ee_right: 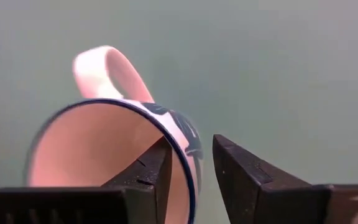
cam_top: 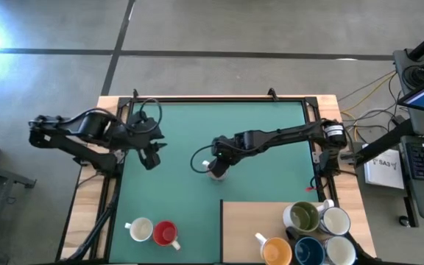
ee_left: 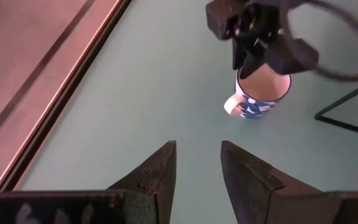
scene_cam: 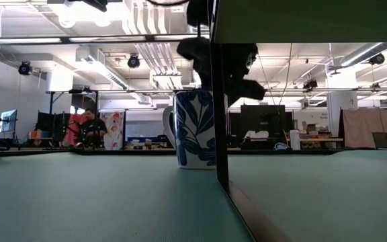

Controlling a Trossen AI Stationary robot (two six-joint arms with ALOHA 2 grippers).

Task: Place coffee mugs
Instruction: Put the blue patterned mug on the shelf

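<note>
The green tabletop (cam_top: 256,140) lay bare across its far half, leaving wide passage there. Near the middle, the blue-patterned mug (scene_cam: 195,129) stood upright with the right gripper (cam_top: 216,157) directly over it, one finger inside the rim and one outside, blocking that spot. The left gripper (cam_top: 151,154) hung over the mat's left edge, well apart from the mug. At the near edge, a white mug (cam_top: 140,230) and a red mug (cam_top: 166,234) stood side by side. The wooden board (cam_top: 249,228) at the near right carried a tight cluster of mugs (cam_top: 316,234).
</note>
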